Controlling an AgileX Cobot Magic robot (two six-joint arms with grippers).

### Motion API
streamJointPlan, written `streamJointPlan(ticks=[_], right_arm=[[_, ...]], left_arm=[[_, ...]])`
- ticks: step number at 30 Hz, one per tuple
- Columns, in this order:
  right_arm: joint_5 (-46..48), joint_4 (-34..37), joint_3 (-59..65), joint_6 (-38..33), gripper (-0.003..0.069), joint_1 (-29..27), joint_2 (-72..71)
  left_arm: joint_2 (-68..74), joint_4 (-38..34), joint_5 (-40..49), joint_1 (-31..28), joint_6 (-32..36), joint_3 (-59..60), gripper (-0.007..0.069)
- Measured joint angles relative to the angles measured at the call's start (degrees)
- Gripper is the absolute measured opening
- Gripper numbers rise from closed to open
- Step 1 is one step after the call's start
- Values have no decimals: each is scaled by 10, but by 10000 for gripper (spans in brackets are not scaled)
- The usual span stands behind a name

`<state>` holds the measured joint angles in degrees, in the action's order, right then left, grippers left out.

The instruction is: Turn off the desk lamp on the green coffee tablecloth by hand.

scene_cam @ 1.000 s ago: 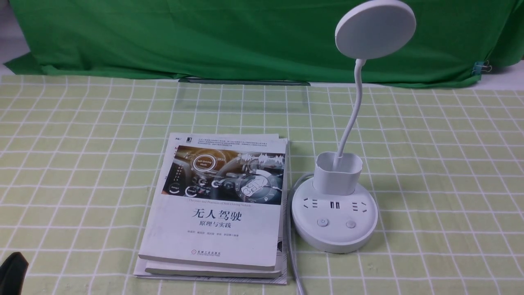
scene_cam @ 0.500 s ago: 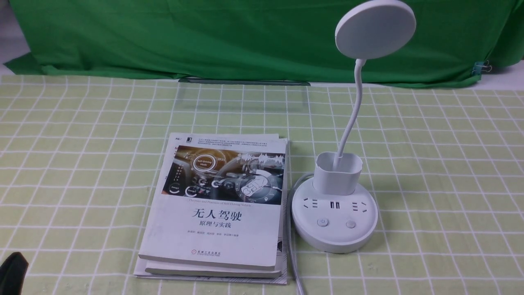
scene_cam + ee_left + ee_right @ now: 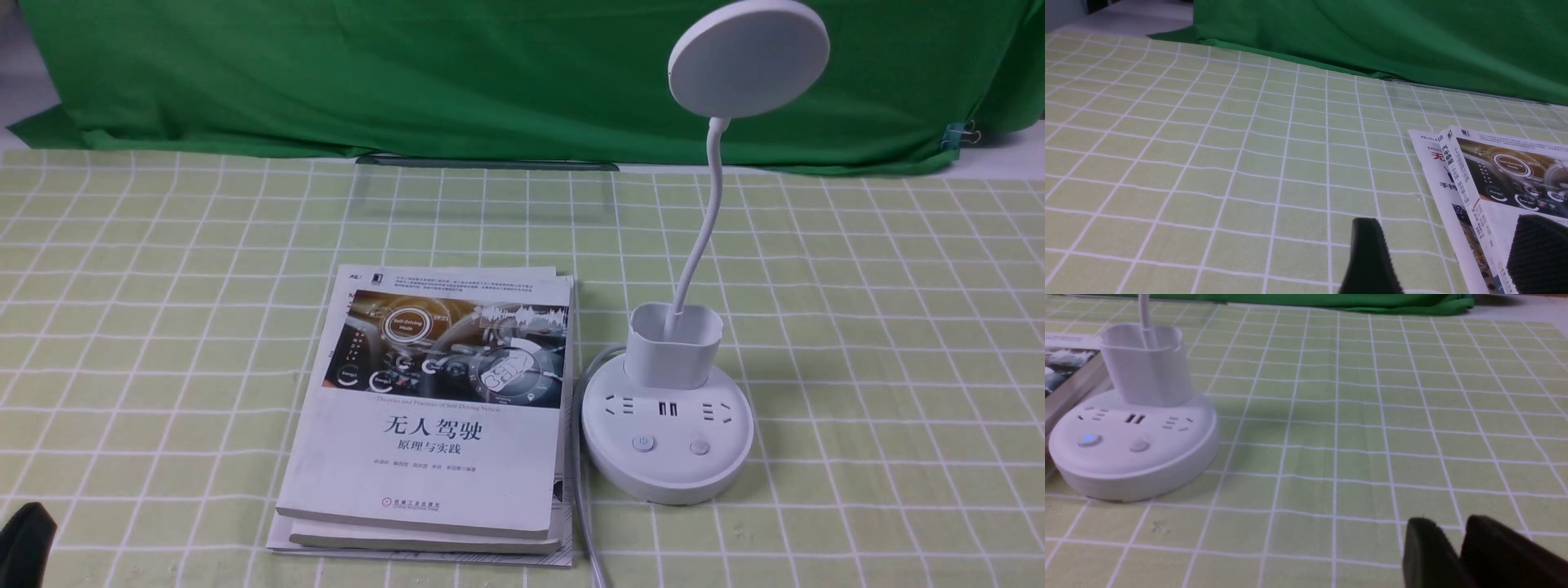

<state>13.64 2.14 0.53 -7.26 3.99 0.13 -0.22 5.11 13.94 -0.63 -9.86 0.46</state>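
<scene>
White desk lamp [image 3: 682, 376] stands on the pale yellow-green tablecloth w/ white grid [image 3: 857, 327], right of centre, mid-depth. Round flat disc head [image 3: 747, 57] sits high, face toward the camera, in front of the plain dark green backdrop cloth [image 3: 408, 73]; it looks plain matt white in the front view, can't tell lit or not. Thin white bendy neck [image 3: 702, 229] curves down from the head into a cup-shaped white holder [image 3: 673, 347] at the far side of the round white base [image 3: 665, 453]. Base top has sockets and a USB pair in a row, then two round buttons nearer the camera: left button [image 3: 643, 443] shows a blue glow, clearer in the right wrist view [image 3: 1088, 439]; right button [image 3: 699, 447] plain grey. White cable [image 3: 581, 490] leaves the base's left side and runs toward the near edge. Just left of the base, approx touching the cable, lies a stack of white paperback books [image 3: 433, 408] w/ car-dashboard cover art and Chinese title. Left gripper [image 3: 1449, 253] well above the cloth, well left of the books' near left corner, fingers well apart, nothing between them; only a black bit of it shows at the front view's near left corner [image 3: 24, 543]. Right gripper [image 3: 1453, 549] is well above the cloth, right of and nearer than the lamp base, well apart from it; black fingertips [image 3: 1423, 547] almost together w/ a slim gap, holding nothing.
</scene>
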Motion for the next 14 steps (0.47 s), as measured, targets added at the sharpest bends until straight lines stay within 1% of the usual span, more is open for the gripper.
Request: streamJointPlan(ticks=[14], right_arm=[[0,0,0,0,234,0,0]], left_arm=[[0,0,0,0,0,0,410]])
